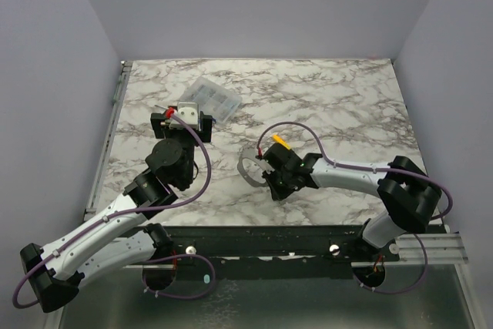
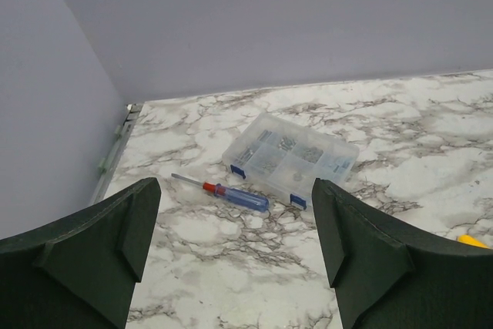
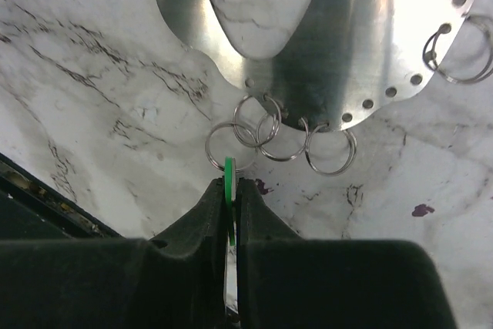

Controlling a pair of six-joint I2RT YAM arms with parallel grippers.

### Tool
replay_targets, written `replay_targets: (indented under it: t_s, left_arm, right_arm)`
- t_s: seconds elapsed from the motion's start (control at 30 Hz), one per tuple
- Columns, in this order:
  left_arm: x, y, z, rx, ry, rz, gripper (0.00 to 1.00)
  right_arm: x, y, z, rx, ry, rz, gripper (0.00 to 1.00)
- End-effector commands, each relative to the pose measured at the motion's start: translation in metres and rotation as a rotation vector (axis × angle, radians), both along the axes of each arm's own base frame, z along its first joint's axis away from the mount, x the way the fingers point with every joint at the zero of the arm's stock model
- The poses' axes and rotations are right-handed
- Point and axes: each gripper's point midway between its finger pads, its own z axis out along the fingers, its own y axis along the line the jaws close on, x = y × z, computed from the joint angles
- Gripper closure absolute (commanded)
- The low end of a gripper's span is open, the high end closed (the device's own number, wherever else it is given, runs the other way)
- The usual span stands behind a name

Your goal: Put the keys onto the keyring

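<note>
My right gripper [image 3: 229,187] is shut on a green-headed key [image 3: 229,169], held edge-on with its tip at a small split ring [image 3: 230,146]. Several such rings hang from holes along the edge of the keyring [image 3: 347,59], a shiny grey metal band lying on the marble. In the top view the keyring [image 1: 245,166] is a thin pale loop just left of my right gripper [image 1: 271,180]; the key is hidden there. My left gripper [image 1: 183,118] is open and empty, well left of the keyring, and in its wrist view [image 2: 235,213] it hovers above bare marble.
A clear compartment box [image 2: 293,158] and a red-and-blue screwdriver [image 2: 231,193] lie beyond my left gripper; the box also shows in the top view [image 1: 214,99]. A yellow stick [image 1: 281,142] lies by my right wrist. Grey walls enclose the table.
</note>
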Motion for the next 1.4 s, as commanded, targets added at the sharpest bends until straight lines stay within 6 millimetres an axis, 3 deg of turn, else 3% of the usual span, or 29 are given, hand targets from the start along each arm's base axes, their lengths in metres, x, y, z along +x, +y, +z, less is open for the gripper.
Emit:
replay_targets:
  t_s: [0.0,0.1,0.23,0.37,0.43,0.6,0.7,0.77,0.9,1.07,1.27,1.37]
  left_arm:
    - [0.001,-0.002,0.002,-0.023,-0.011,-0.015,0.14]
    - [0.001,-0.002,0.002,-0.024,-0.011,-0.016,0.14]
    - [0.001,-0.002,0.002,-0.022,-0.011,-0.015,0.14]
    - [0.001,-0.002,0.002,-0.022,-0.011,-0.015,0.14]
    - [0.001,-0.002,0.002,-0.023,-0.012,-0.017,0.14]
    - [0.001,-0.003,0.002,-0.025,-0.013,-0.021,0.14]
    - [0.002,-0.003,0.001,-0.021,-0.009,-0.020,0.14]
    - [0.002,-0.003,0.001,-0.021,-0.010,-0.023,0.14]
    - [0.001,-0.003,-0.001,-0.015,-0.007,-0.021,0.14]
    - [0.001,-0.003,-0.001,-0.016,-0.008,-0.024,0.14]
    - [0.003,-0.006,-0.002,-0.012,-0.004,-0.032,0.14]
    - [0.003,-0.006,-0.002,-0.011,-0.003,-0.033,0.14]
  right_arm:
    - [-0.022,-0.006,-0.004,0.009,0.084,-0.024,0.91]
    - [-0.027,-0.009,-0.007,0.008,0.107,-0.048,0.79]
    - [-0.030,-0.020,-0.009,-0.020,0.119,-0.129,0.54]
    - [-0.029,-0.022,0.011,0.032,0.090,-0.199,0.47]
    - [-0.017,-0.026,0.029,0.061,0.008,-0.245,0.46]
    - [0.020,-0.029,0.070,0.170,-0.220,-0.357,0.46]
    - [0.032,-0.028,0.072,0.220,-0.279,-0.412,0.49]
    - [0.035,-0.029,0.063,0.224,-0.282,-0.454,0.53]
    - [0.029,-0.023,0.037,0.221,-0.226,-0.448,0.61]
    - [0.009,0.004,0.012,0.256,-0.065,-0.364,0.68]
    - [-0.007,0.029,0.006,0.345,0.043,-0.285,0.71]
    - [-0.007,0.038,0.013,0.380,0.048,-0.251,0.71]
